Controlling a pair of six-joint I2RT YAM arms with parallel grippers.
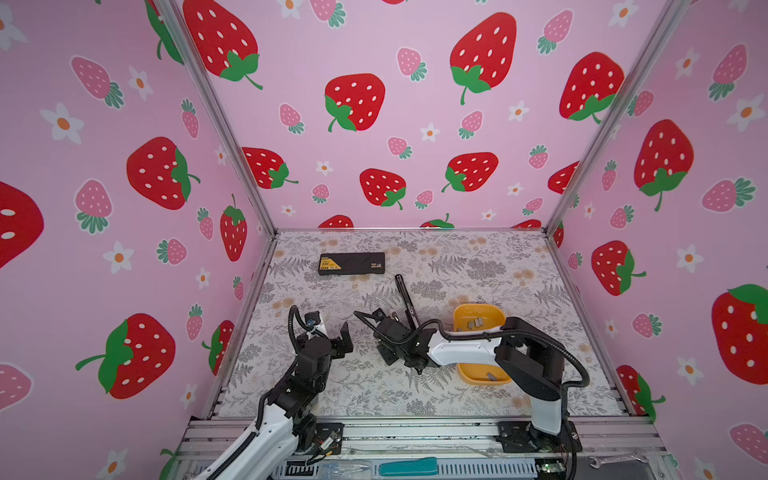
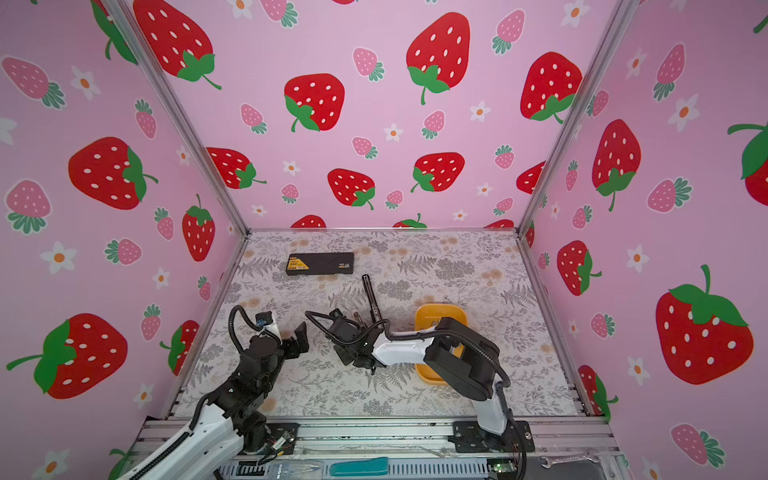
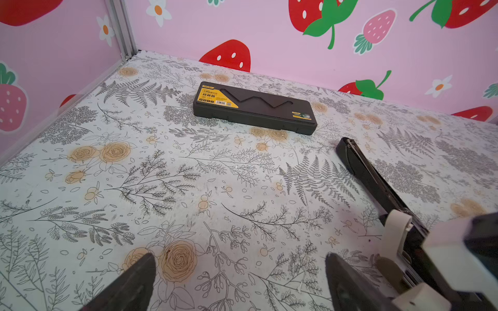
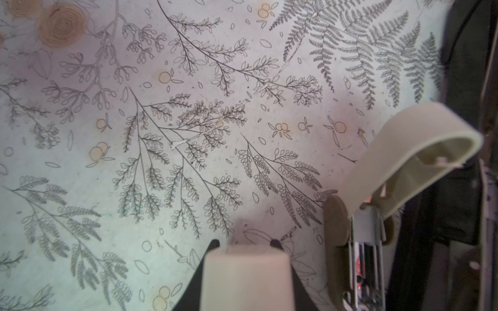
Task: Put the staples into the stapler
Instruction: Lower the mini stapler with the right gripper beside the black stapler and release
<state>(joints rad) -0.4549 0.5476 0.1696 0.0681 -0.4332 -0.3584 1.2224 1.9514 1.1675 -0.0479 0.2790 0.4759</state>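
- The table point(image 1: 478, 257) is covered by a pale, matte sheet printed with grey ferns, twigs and tan roses; the wrist views show small scuffs and specks on it.
- Three walls point(image 1: 374, 104) close it in, smooth and pink, with red and pink strawberries and white flowers. Bare metal posts point(image 1: 216, 112) run up the corners, and a ribbed metal rail point(image 1: 415, 432) lies across the near edge.
- A flat, oblong black plastic case point(image 3: 253, 107) with a yellow label and a zigzag groove lies toward the far left.
- The stapler point(image 3: 369, 177) lies opened near the middle. Its long, narrow black arm points toward the back wall. At its near end is a curved cream cover point(image 4: 420, 140), matte and rounded, above thin bright metal rails point(image 4: 363, 242).
- The staples point(image 1: 473, 322), small flat grey metal strips, lie in a glossy yellow tray point(image 1: 496, 318) with rounded corners, to the right of the stapler. The right arm hides much of the tray.
- The left gripper point(image 3: 239, 269) hovers over bare table to the left of the stapler, its black fingers wide apart and holding nothing.
- The right gripper point(image 4: 244, 245) sits at the stapler's near end, its jaws clamped on a cream block point(image 4: 246, 277). I cannot tell whether that block belongs to the stapler.
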